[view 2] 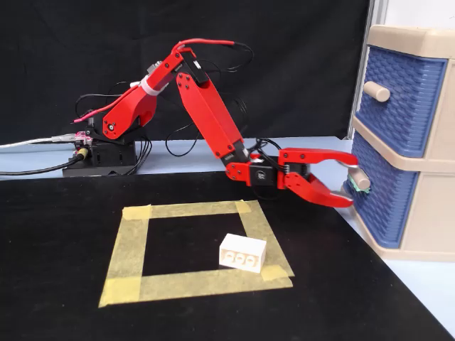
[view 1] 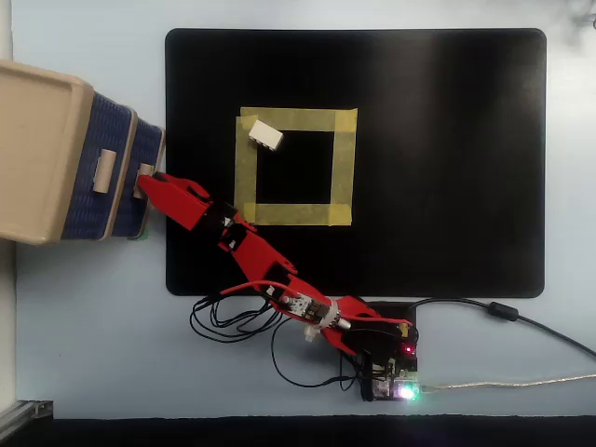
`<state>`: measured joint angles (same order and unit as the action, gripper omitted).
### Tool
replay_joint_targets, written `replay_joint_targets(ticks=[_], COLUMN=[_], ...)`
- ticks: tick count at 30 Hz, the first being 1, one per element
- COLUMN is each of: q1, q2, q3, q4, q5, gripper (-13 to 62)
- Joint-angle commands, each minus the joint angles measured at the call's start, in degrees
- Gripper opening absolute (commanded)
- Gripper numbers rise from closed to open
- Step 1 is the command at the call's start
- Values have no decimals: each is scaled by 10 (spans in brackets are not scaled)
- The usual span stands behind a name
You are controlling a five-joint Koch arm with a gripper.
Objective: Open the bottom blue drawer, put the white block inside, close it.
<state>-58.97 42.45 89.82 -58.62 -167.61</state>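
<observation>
The bottom blue drawer (view 2: 375, 206) (view 1: 149, 147) sits shut in the beige cabinet (view 2: 426, 213). Its small beige handle (view 2: 362, 178) lies between the fingers of my red gripper (view 2: 350, 182), one finger above it and one below. The gripper is open and not clamped on it. From overhead the gripper (view 1: 147, 180) reaches left to that handle. The white block (view 2: 243, 253) (view 1: 265, 136) rests on the black mat (view 2: 57, 284), on a corner of the yellow tape square (view 2: 128, 249), apart from the gripper.
The upper blue drawer (view 2: 402, 92) (view 1: 101, 121) is shut above the bottom one. My arm stretches low across the mat's corner from its base (view 2: 99, 153) (view 1: 382, 358), where cables (view 1: 233, 321) trail. The cabinet stands off the mat's edge.
</observation>
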Motion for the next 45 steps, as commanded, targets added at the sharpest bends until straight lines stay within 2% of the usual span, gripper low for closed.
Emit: replay_joint_targets(ticks=[1, 3, 6, 9, 11, 12, 15, 21, 25, 27, 28, 29, 30, 31, 32, 36, 39, 42, 45], q1=[-10, -11, -13, -12, -9, -7, 1, 55, 82, 90, 90, 90, 89, 89, 89, 93, 132, 174, 207], q2=[6, 4, 4, 7, 7, 7, 19, 181, 255, 258, 258, 261, 266, 275, 280, 339, 507, 679, 781], q3=[-25, -30, -30, -30, -24, -16, 42, 338, 475, 490, 488, 486, 478, 470, 469, 495, 582, 615, 511], q4=[-18, -6, 46, 92, 96, 96, 93, 58, 19, 18, 16, 13, 13, 13, 14, 24, 81, 283, 570], q5=[-11, -10, -7, -7, -14, -15, -18, -29, -30, -32, -31, -30, -29, -27, -26, -25, 19, 146, 314], gripper=[322, 302, 236, 88, -52, -83, -80, -81, -81, -76, -45, 34, 176, 284, 334, 339, 336, 335, 334])
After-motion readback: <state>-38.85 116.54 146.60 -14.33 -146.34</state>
